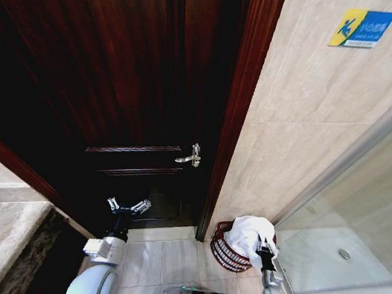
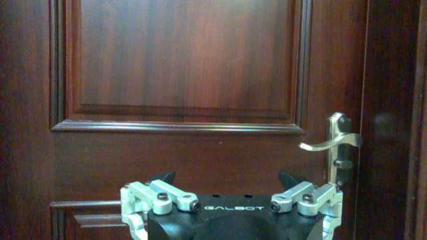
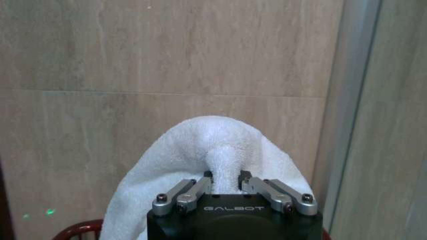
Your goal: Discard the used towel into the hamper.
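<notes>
Over the hamper [image 1: 227,249] by the tiled wall, right gripper [image 1: 263,244] is clenched on the white towel [image 1: 249,233], which is draping onto the rim, so I'd be lowering before releasing; left gripper [image 1: 128,205] is idling, spread wide, near the door [image 1: 120,85].

The hamper [image 1: 229,248] stood on the floor [image 1: 158,262] at the foot of the tiled wall [image 1: 301,125], just right of the door frame [image 1: 239,116] and left of the glass partition [image 1: 350,193]. The towel [image 1: 251,233] lay heaped in and above the hamper's far right part, with the right gripper [image 1: 263,244] closed on a fold of it from the near side. The door [image 1: 120,85] stood left of the frame, its handle [image 1: 190,158] near the frame edge. The left gripper [image 1: 128,206] hung before the lower door, fingers spread, below and left of the handle. A counter [image 1: 10,223] lay at the far left.
</notes>
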